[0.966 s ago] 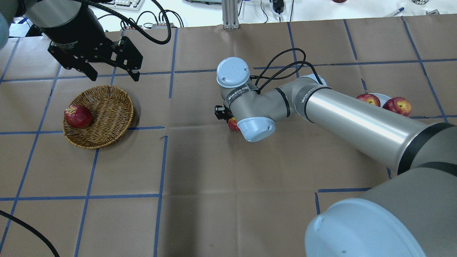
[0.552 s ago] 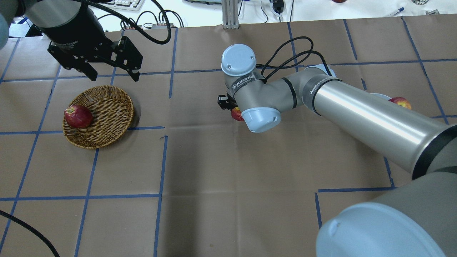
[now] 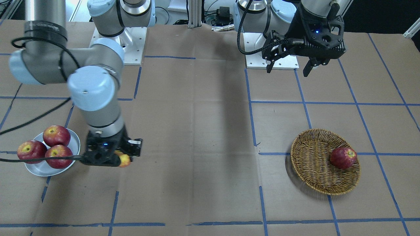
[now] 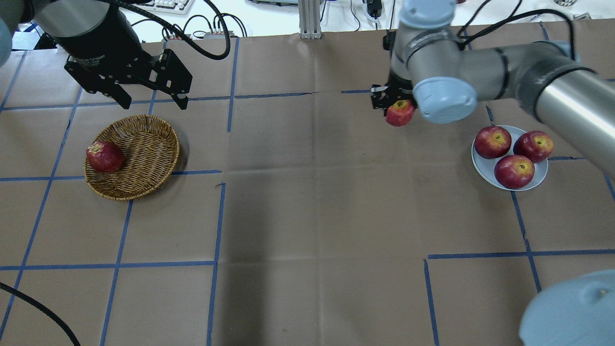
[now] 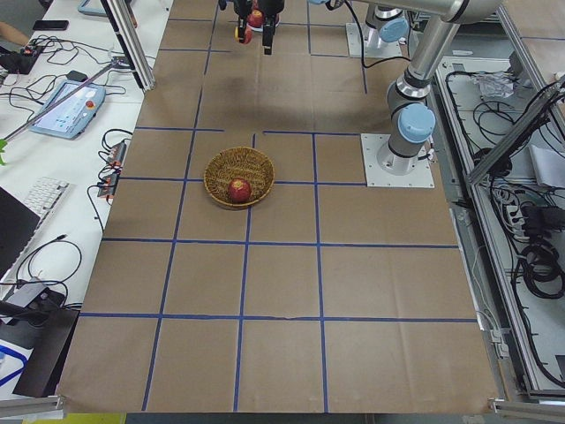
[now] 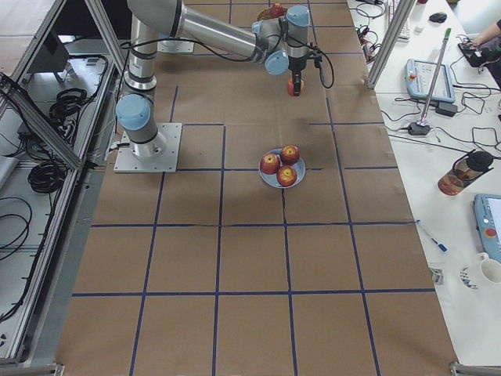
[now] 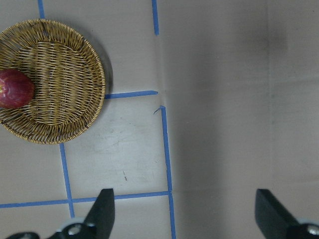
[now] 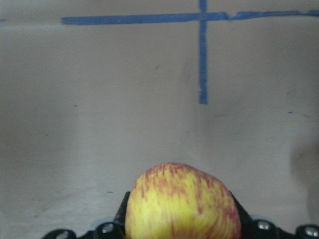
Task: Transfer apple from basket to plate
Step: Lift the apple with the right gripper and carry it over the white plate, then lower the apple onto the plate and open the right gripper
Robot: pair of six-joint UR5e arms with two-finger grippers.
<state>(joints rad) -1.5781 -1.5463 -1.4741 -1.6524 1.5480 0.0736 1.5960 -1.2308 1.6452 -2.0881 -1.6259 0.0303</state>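
Note:
My right gripper (image 4: 396,105) is shut on the pale yellow-red apple (image 4: 401,115) and holds it above the table, to the left of and beyond the plate (image 4: 480,169) in the overhead view. The right wrist view shows this apple (image 8: 182,204) between the fingers, with bare paper below. The grey-white plate carries three red apples. The wicker basket (image 4: 146,144) stands at the left with one dark red apple (image 4: 104,156) at its left rim. My left gripper (image 4: 153,102) is open and empty, hovering just beyond the basket.
Brown paper with a blue tape grid covers the table. In the front-facing view the held apple (image 3: 124,160) is just right of the plate (image 3: 39,168). The right arm's elbow and forearm (image 4: 528,81) reach over the area behind the plate.
My right arm has swung the held apple from mid-table to the right and farther back, close to the plate, which is now uncovered. The left arm and the basket have not moved.

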